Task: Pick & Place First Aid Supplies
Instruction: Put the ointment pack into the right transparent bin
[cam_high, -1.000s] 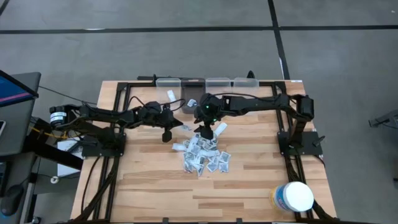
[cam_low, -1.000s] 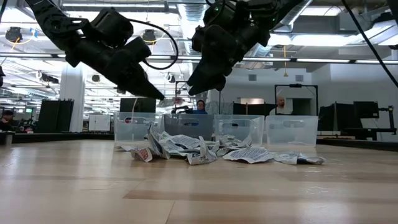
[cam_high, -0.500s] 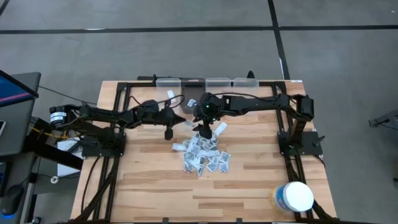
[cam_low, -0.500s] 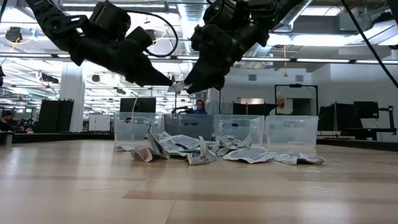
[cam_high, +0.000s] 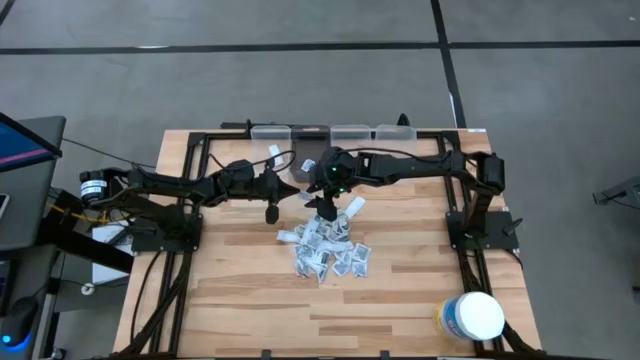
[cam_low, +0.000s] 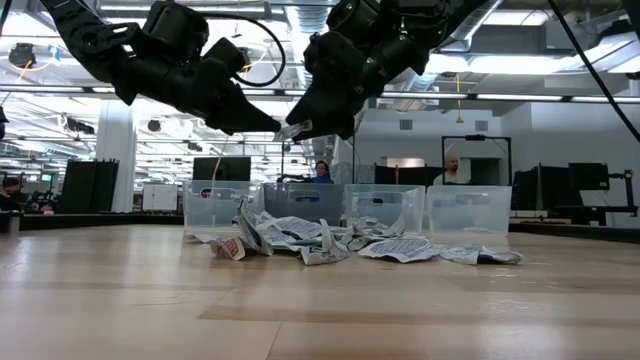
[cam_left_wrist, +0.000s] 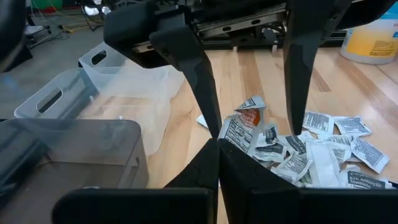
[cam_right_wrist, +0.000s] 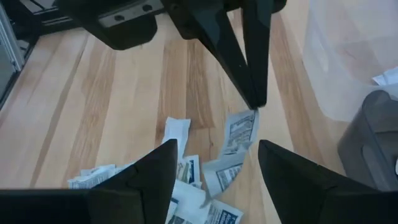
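Packet in transit: one small printed packet (cam_right_wrist: 241, 133) hangs pinched at the tips of the left hand (cam_low: 281, 129), raised above the surface, between the pile and the bins.
Left hand: fingers together, clamped on that packet; in the high view it sits at about 10 o'clock from the pile.
Right hand (cam_right_wrist: 214, 163): fingers spread apart and empty, hovering close to the left hand's tips, at about 12 o'clock from the pile and over it.
Pile: most of the first aid supplies (cam_high: 325, 248) lie heaped near the middle of the wooden surface (cam_high: 400, 300), white-grey packets overlapping, some with blue or red print.
Bins: a row of clear bins (cam_low: 345, 208) stands at the 12 o'clock edge of the surface; a pale item or two shows in or near the left ones, contents otherwise hard to read.
Tub: large white tub (cam_high: 471, 316) at about 5 o'clock, well apart from the pile.
Progress, as a judgement: early. One packet lifted, not yet dropped in a bin; nearly the whole pile remains to sort.
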